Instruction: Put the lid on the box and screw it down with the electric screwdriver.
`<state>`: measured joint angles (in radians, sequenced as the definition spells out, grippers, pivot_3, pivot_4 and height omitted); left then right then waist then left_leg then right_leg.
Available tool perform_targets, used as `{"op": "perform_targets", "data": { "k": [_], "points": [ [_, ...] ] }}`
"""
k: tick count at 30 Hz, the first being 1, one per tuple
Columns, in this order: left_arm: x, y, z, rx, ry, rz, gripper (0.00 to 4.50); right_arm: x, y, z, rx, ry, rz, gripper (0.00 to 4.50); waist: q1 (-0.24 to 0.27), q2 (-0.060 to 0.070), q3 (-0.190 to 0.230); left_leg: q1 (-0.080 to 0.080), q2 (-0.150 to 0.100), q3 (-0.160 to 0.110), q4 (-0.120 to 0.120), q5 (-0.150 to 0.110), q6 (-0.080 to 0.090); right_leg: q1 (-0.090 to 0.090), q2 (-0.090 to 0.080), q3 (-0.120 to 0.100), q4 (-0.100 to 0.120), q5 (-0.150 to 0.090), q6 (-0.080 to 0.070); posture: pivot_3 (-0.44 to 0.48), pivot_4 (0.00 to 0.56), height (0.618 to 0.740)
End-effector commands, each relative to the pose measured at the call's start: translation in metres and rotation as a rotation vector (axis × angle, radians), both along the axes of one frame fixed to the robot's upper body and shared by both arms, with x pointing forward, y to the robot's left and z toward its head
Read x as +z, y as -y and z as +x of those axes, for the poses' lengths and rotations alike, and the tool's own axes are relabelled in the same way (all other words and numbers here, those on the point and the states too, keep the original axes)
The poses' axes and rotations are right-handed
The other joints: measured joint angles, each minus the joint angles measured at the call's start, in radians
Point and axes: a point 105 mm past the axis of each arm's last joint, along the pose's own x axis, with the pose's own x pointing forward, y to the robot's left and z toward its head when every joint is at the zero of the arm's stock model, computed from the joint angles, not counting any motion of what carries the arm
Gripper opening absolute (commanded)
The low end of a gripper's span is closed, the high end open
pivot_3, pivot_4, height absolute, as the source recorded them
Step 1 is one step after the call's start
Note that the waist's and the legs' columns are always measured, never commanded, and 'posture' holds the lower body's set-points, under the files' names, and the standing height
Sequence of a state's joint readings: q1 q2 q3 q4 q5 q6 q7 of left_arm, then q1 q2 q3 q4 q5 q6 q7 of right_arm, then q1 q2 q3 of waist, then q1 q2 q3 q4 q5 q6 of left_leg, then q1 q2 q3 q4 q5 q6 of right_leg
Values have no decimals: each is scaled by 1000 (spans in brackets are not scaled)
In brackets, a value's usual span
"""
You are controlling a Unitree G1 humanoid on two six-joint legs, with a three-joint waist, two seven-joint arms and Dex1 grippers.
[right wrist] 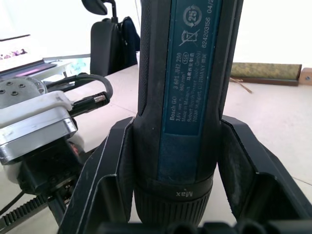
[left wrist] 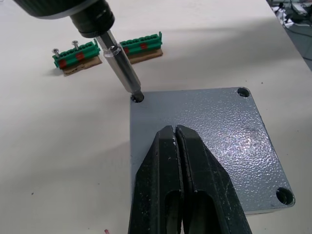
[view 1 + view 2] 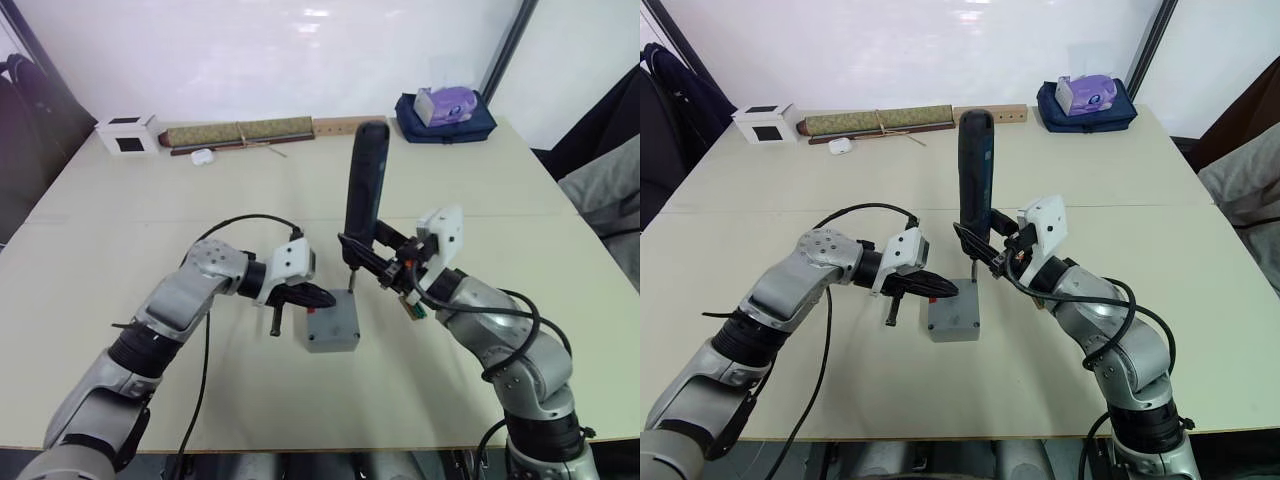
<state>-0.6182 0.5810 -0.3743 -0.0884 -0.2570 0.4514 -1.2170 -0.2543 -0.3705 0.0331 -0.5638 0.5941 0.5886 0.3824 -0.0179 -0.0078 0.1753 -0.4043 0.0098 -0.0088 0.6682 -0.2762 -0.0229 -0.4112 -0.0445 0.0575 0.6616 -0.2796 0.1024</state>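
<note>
Right hand (image 3: 985,250) grips electric screwdriver (image 3: 975,165); green parts (image 2: 83,50) beside lid (image 2: 204,141).

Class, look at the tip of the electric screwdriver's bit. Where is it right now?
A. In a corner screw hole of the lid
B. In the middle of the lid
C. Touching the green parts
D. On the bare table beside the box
A: in the left wrist view the electric screwdriver has its bit tip seated in a corner hole of the lid, while the green parts lie apart on the table.
</note>
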Motion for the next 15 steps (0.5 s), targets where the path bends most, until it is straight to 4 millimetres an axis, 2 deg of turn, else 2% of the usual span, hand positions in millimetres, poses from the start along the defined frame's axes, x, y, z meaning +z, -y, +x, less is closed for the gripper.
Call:
{"op": "perform_targets", "data": {
  "k": [1, 6, 10, 12, 15],
  "points": [
    [-6, -3, -2, 9, -12, 24, 0, -2, 0, 0, -8, 13, -9, 1816, 0, 0, 0, 0, 0, 0, 0, 0, 0, 0, 0, 0, 0, 0, 0, 0, 150, 740],
    [-12, -5, -3, 7, -23, 43, 0, -18, 2, -2, -13, -36, -17, 1816, 1, 0, -1, 1, 0, 0, 0, 0, 0, 2, 0, 0, 0, 0, 0, 0, 150, 740],
    [-20, -7, -6, 2, -28, 70, 0, -48, 9, -1, -52, -115, -98, 1816, 1, -4, -5, 6, 0, 0, -2, 0, 0, 7, 0, -1, -3, 0, 0, 0, 150, 740],
    [-21, -6, -7, 5, -31, 68, 0, -53, 9, -2, -50, -112, -135, 1816, 1, -5, -9, 15, 0, 0, -4, -1, 1, 17, 0, -2, -7, -1, -1, 0, 150, 740],
    [-22, -6, -9, 5, -35, 67, 0, -56, 8, -3, -45, -122, -129, 1816, 3, -7, -15, 17, 1, 0, -5, -1, 1, 20, 0, -4, -9, -1, -1, 0, 150, 740]
  ]
}}
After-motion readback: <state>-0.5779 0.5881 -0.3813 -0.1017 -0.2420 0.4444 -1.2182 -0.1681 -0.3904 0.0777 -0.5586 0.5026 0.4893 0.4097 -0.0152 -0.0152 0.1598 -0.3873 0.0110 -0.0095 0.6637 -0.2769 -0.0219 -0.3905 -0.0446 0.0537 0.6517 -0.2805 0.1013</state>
